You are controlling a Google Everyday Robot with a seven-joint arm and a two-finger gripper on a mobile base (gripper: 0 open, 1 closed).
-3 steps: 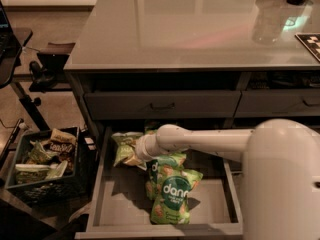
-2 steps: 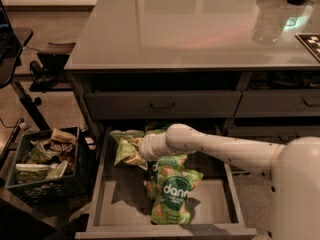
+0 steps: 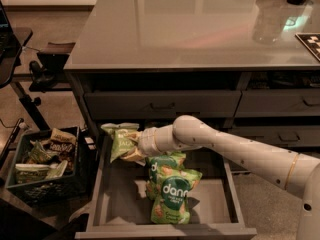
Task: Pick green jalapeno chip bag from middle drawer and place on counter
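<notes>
At the back left of the wide, shallow grey middle drawer [image 3: 165,231], the white arm's gripper [image 3: 134,153] meets the tilted, dull yellowish-green jalapeno chip bag [image 3: 119,140]; it appears to have hold. Just beside lie puffy bright green bags [image 3: 170,196].

The gripper [image 3: 133,152] is mostly hidden against the dull yellowish-green flat chip bag [image 3: 119,144]. To its right, the white arm [image 3: 240,151] is cut off at the edge.

a black crate [image 3: 46,188] of snack packets [image 3: 56,143] stands on the floor at left, beside a dark stand [image 3: 27,96]. two bright green dang bags [image 3: 172,199] overlap just below the gripper [image 3: 131,151]. closed drawers [image 3: 162,105] with dark handles sit above; a checkered board [image 3: 310,40] lies far right
</notes>
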